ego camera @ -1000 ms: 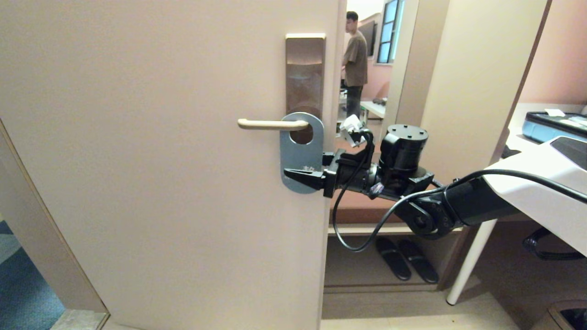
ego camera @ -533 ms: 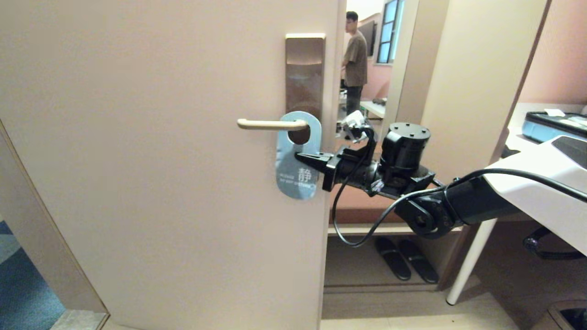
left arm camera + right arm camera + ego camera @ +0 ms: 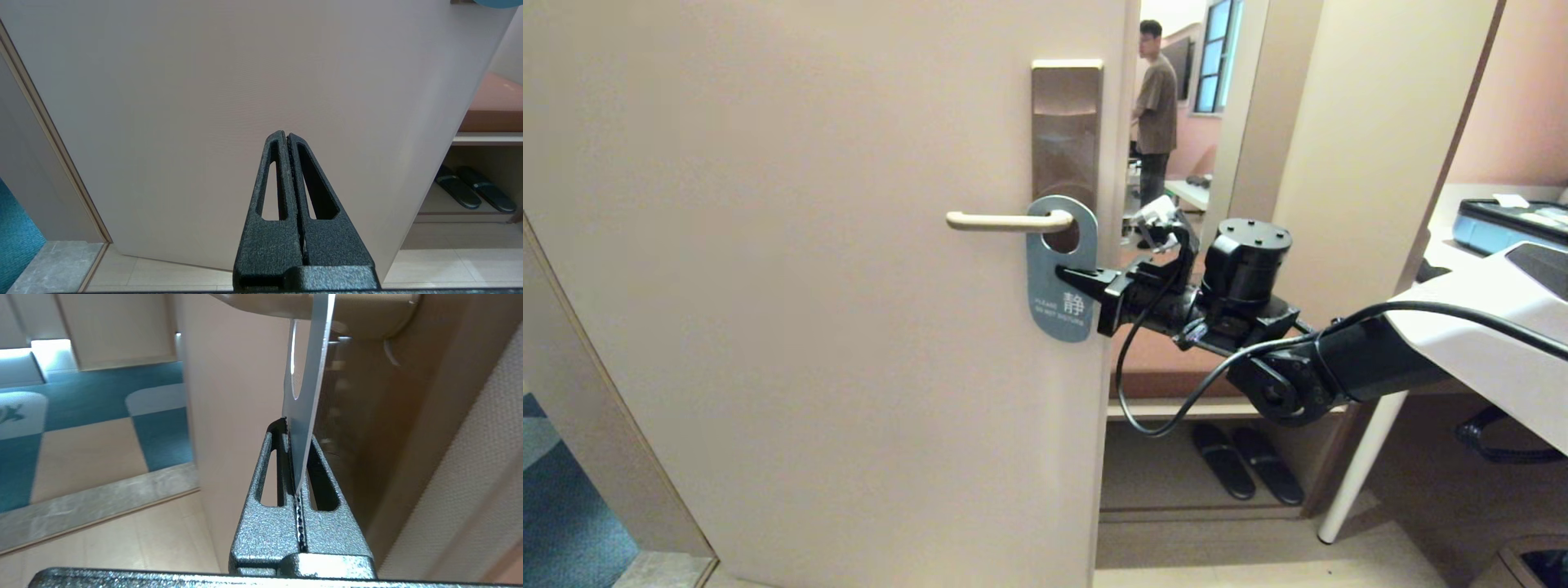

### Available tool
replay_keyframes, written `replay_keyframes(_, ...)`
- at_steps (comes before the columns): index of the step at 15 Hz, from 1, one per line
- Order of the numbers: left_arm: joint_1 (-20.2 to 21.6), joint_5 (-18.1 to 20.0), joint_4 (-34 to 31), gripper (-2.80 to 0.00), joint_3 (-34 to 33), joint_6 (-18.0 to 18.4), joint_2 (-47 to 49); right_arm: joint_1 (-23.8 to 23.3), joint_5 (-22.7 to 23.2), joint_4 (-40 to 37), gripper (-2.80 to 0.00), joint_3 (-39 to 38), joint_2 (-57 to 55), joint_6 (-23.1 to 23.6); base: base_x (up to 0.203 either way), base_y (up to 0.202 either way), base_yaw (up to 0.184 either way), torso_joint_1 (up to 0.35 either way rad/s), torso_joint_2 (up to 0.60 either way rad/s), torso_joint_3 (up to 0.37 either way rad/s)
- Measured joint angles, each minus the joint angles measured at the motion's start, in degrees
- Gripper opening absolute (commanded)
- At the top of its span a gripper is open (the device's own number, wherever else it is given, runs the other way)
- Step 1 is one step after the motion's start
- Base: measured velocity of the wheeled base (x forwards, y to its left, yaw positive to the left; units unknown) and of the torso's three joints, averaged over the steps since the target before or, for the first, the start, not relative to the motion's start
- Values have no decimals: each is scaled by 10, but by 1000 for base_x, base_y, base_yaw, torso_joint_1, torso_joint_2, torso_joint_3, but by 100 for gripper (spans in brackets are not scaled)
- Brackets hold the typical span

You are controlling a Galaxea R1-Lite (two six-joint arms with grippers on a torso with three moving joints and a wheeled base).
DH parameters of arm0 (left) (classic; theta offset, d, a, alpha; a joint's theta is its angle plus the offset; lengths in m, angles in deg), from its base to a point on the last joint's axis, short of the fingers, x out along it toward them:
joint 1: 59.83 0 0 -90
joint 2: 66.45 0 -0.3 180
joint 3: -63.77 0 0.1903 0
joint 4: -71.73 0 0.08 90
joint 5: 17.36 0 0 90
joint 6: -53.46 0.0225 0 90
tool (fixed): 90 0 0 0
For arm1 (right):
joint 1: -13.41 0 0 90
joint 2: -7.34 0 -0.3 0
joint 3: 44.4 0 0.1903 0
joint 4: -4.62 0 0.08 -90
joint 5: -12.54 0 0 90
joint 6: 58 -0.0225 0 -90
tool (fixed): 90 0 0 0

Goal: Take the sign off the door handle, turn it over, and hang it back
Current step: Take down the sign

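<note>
The right gripper [image 3: 1068,274] is pinching the sign [image 3: 1058,306] tight by its edge. The sign is hanging on the door handle [image 3: 1005,220], blue side showing, at about 5 o'clock from the bar. The first step, taking it off, is starting. Next, I think, it needs sliding toward 9 o'clock, off the bar's tip. The left gripper [image 3: 288,141] is resting squeezed together, holding nothing.

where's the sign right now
In the head view the sign hangs on the door handle, just below the lock plate, with the right pincer shut on its right edge.
</note>
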Motion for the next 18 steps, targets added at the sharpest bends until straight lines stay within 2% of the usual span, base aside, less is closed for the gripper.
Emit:
replay_keyframes(7,0,0,0,-280,0,0,0,17,-14,-3,-280,-3,9,13,0,0,0,0,0,0)
replay_keyframes(18,0,0,0,-280,0,0,0,74,-149,-9,-280,-3,13,12,0,0,0,0,0,0)
